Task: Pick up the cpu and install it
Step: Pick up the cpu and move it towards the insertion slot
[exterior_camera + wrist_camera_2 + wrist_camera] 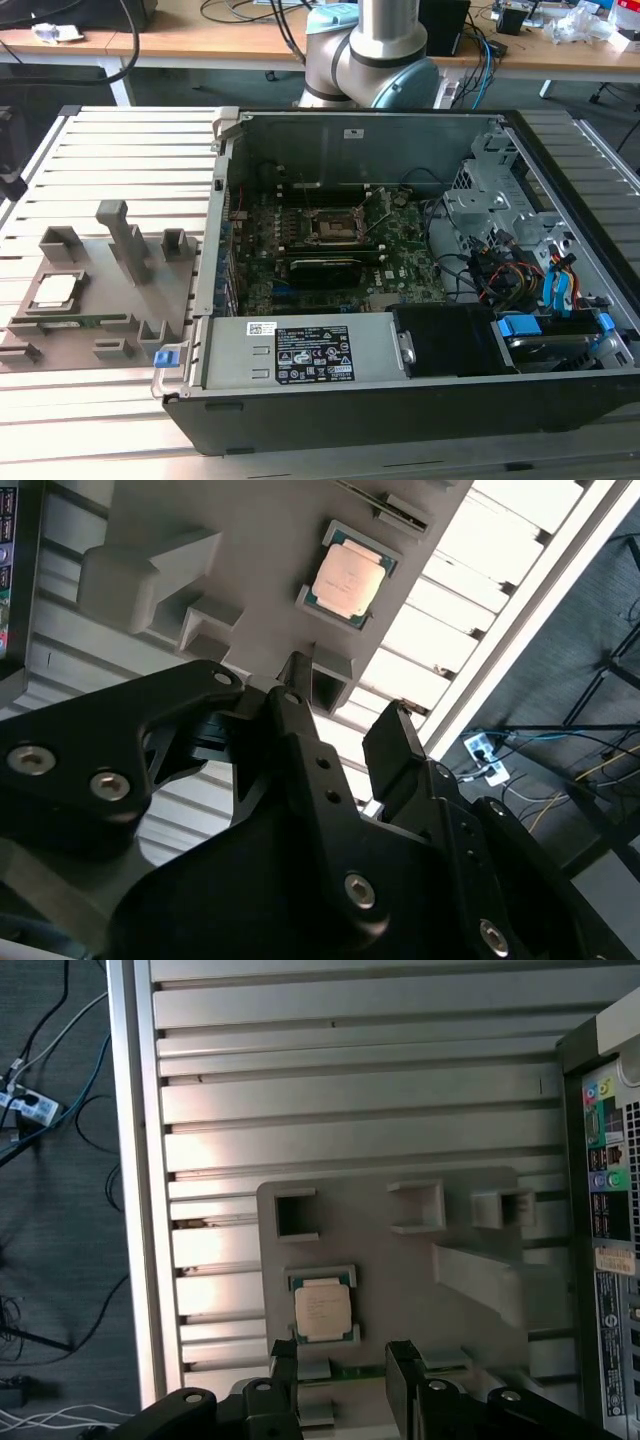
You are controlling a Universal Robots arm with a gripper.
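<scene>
On tray (400, 1285), cpu (322, 1313) flat, top up

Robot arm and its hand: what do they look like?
The arm is a silvery metal tube with pale blue joint covers. Its hand is matte black, built of angular plates with round silver screws, ending in two blocky fingers.

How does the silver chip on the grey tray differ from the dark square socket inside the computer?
The small flat square silvery cpu is pale; the dark square socket frame with its metal bracket is nearly black. The cpu lies outside the black computer case on the grey plastic holder plate, at the exterior view's left; the socket frame sits on the green motherboard inside it. Both are square and lie flat.
</scene>
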